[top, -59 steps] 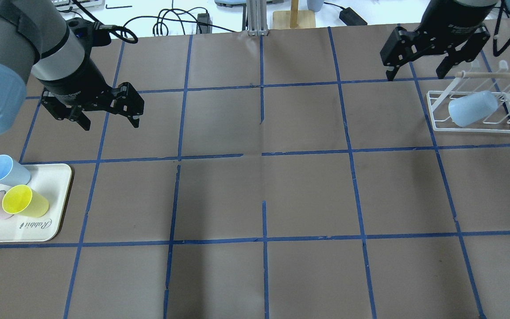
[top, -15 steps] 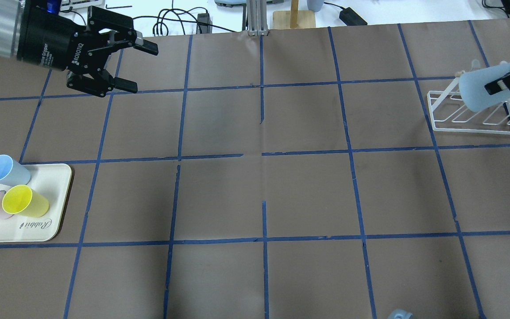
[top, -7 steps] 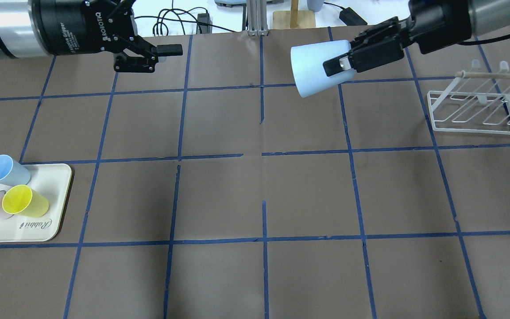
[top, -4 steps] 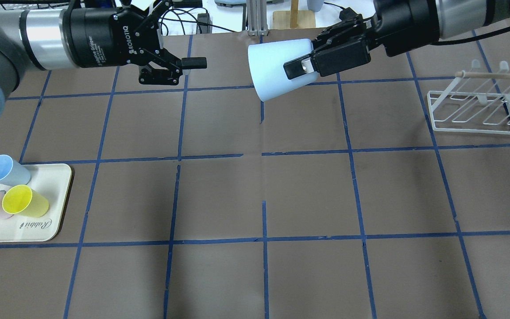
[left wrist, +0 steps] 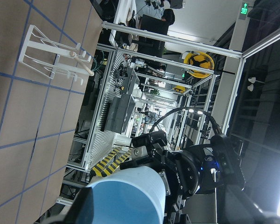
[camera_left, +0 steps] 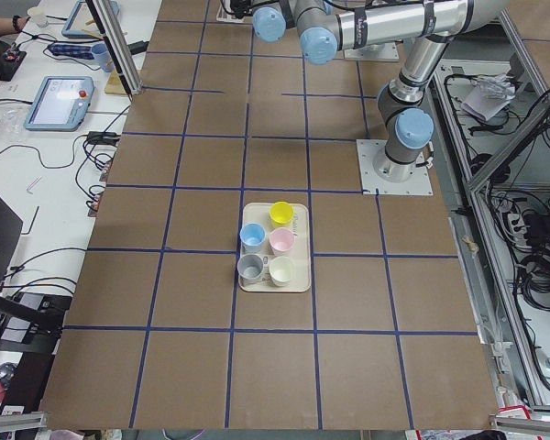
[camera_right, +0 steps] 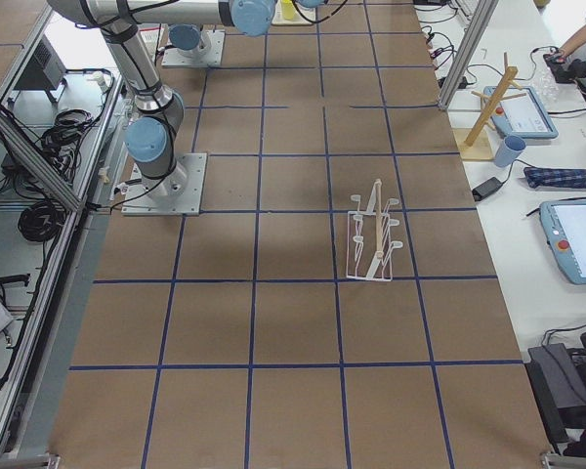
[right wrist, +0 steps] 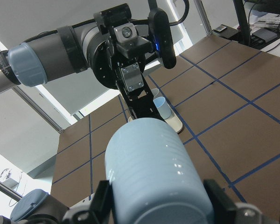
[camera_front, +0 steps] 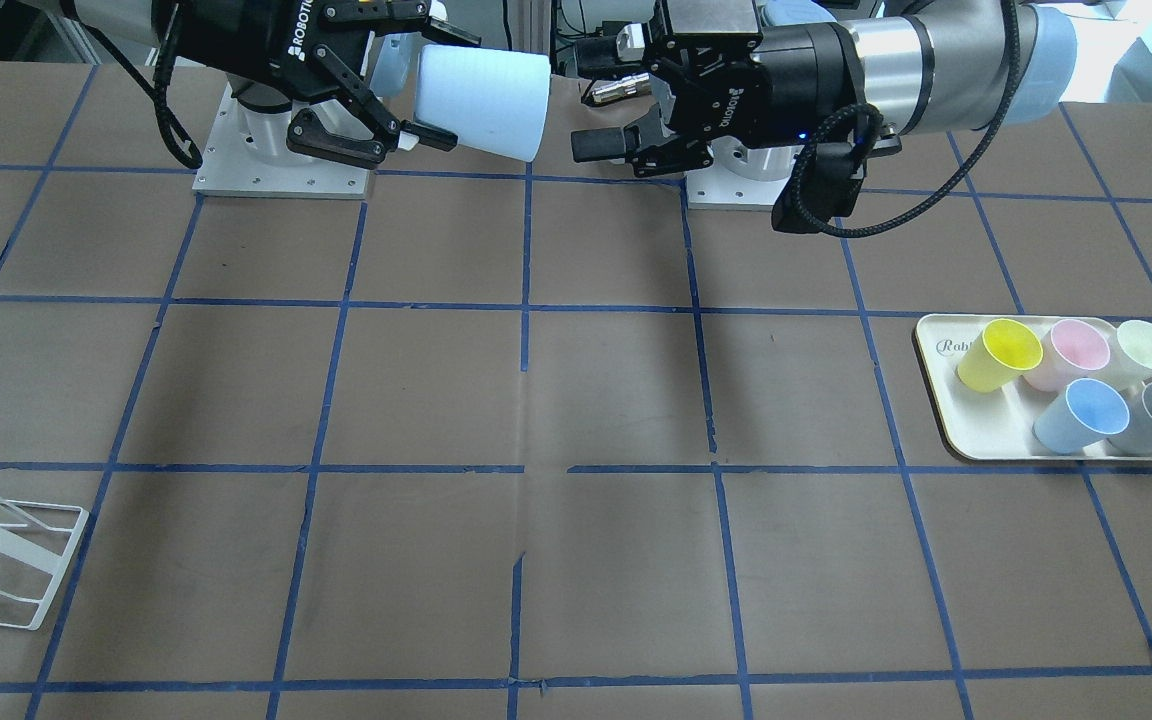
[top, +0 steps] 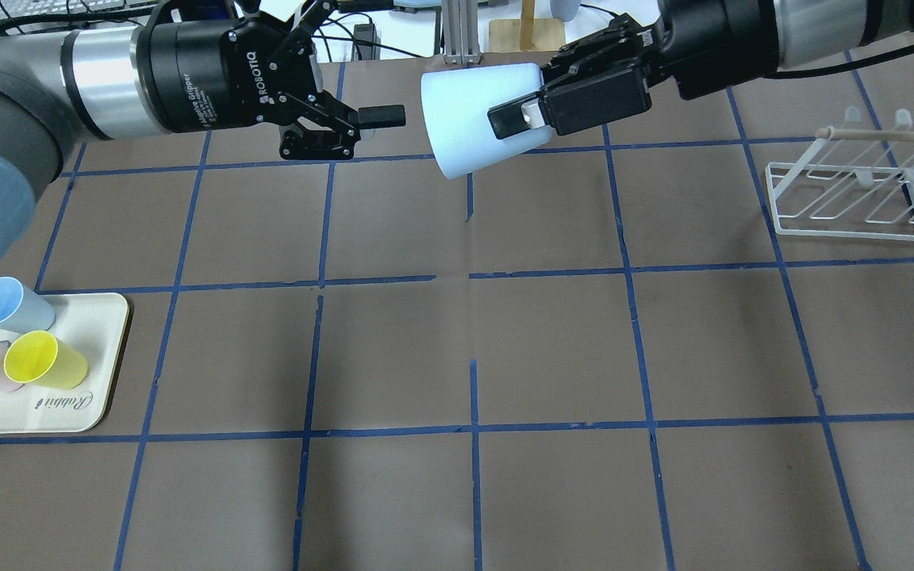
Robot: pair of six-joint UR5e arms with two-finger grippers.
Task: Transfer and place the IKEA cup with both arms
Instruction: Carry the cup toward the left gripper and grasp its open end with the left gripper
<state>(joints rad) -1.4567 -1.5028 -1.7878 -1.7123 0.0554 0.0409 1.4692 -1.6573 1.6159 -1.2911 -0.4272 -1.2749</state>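
Probably robotics lab: gridded table (top: 552,341), teach pendants (camera_right: 578,239)

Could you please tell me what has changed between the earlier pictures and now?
The right gripper shut on the IKEA cup at the rack, lifted it off and carried it toward the left gripper, which swung in, open, and is now just short of the cup's rim. The rack and the tray stayed put.

table (top: 457,349): brown, blue-taped grid | cream tray (top: 108,349), left end | wire rack (top: 850,232), right end
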